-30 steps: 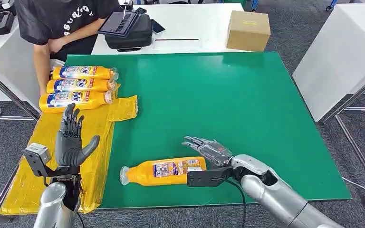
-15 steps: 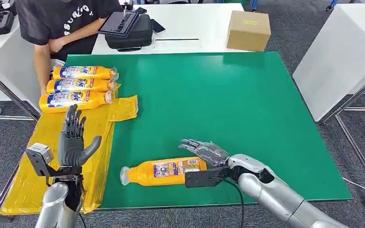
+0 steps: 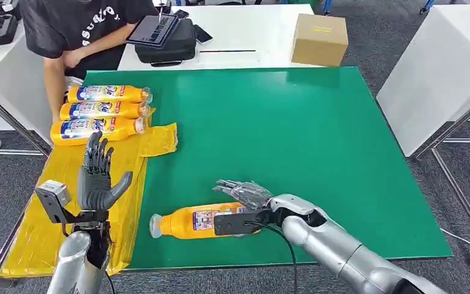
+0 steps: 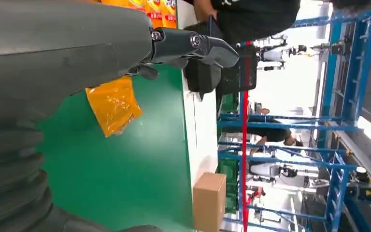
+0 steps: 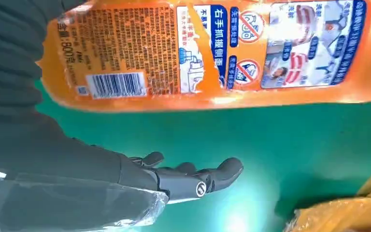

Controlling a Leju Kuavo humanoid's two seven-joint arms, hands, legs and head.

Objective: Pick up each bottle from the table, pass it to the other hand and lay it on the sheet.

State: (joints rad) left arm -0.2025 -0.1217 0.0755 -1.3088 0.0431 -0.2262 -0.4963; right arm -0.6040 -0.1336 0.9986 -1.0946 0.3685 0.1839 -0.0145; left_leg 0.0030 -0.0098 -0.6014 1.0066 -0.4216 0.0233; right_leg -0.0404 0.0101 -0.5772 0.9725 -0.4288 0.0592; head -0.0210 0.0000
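Near the front edge of the green table, an orange bottle lying on its side, cap toward the yellow sheet; right hand just beside its base end, fingers spread, not closed on it. At the front left corner, left hand raised upright over the sheet, fingers apart, holding nothing. Broad bare green beyond. At the far left corner, three bottles side by side on the sheet.

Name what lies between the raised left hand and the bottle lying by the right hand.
In the head view, the yellow sheet's edge and bare green mat separate the left hand from the bottle.
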